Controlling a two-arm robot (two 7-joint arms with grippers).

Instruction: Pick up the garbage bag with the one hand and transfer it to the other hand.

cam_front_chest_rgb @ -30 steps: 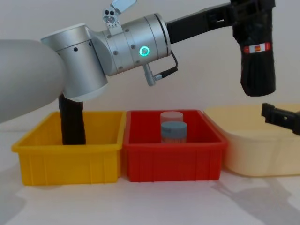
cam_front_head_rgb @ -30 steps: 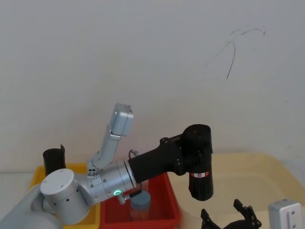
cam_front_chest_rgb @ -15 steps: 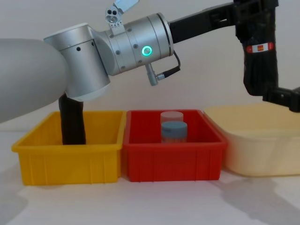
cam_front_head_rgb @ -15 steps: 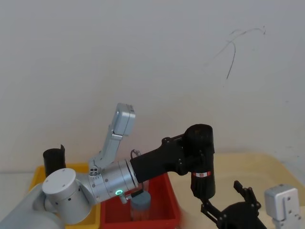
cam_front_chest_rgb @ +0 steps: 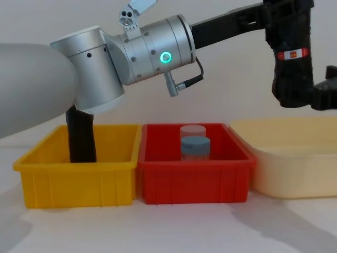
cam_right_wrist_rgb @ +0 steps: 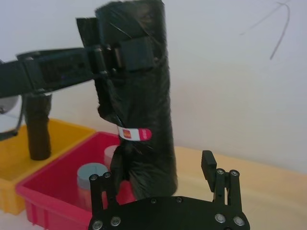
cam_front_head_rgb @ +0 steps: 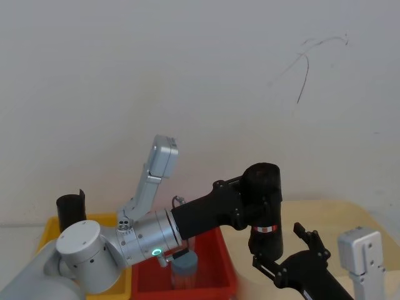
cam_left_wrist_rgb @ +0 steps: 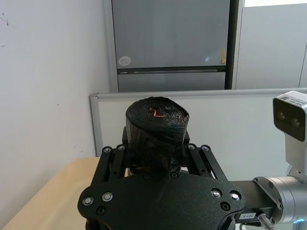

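Garbage bag [cam_front_head_rgb: 263, 200]: black roll, upright, held in the air over the cream tub [cam_front_chest_rgb: 295, 168] and clamped around its upper half by the left gripper [cam_left_wrist_rgb: 154, 160]. Right gripper [cam_front_head_rgb: 282, 251]: fingers spread either side of the roll's lower end, no contact evident. Risks: the roll drops if the left lets go before the right closes; a low grip may let it tip. Label band [cam_right_wrist_rgb: 134, 132]: red-and-white, writing unreadable.

Three containers stand side by side on the table [cam_front_chest_rgb: 158, 226]: a left bin [cam_front_chest_rgb: 73, 182] with an upright roll [cam_front_chest_rgb: 81, 139] in it, a middle bin [cam_front_chest_rgb: 195, 182] with two jars [cam_front_chest_rgb: 195, 147] one behind the other, and a tub [cam_front_chest_rgb: 295, 168] at right. Above the tub's left end, the left gripper [cam_front_head_rgb: 253, 200] holds the garbage bag [cam_front_chest_rgb: 292, 79] upright, its lower end between the spread fingers of the right gripper [cam_front_head_rgb: 281, 251].
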